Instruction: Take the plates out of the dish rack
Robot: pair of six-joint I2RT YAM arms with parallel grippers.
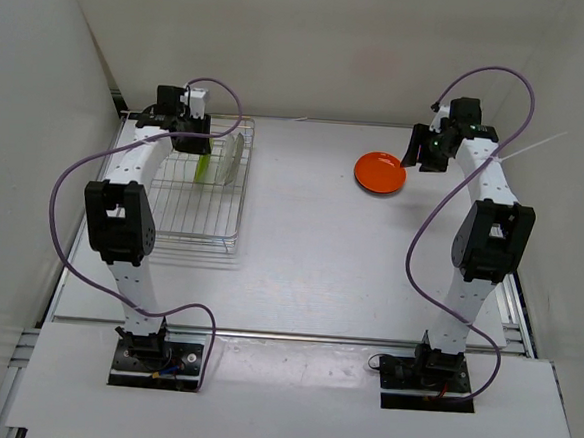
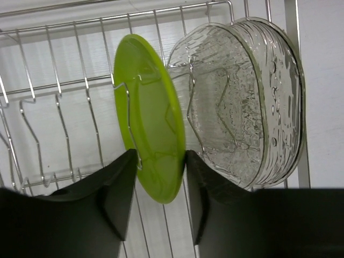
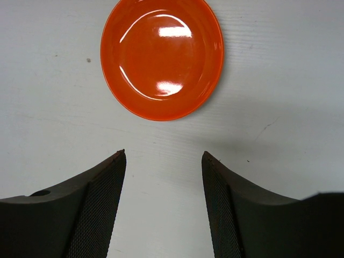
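Lime-green plate (image 2: 148,118) upright in dish rack (image 1: 188,207) | stiff, light, slick; pinch rim | left gripper (image 2: 159,183) fingers flank that rim, clamp unclear | right gripper (image 3: 164,177) fingers apart, outside rack

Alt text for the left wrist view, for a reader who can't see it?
A lime green plate stands on edge in a silver wire dish rack, its lower rim between the two black fingers of the left gripper, which sit close on either side; whether they grip it is unclear. A clear glassy plate stands on edge just beside it.
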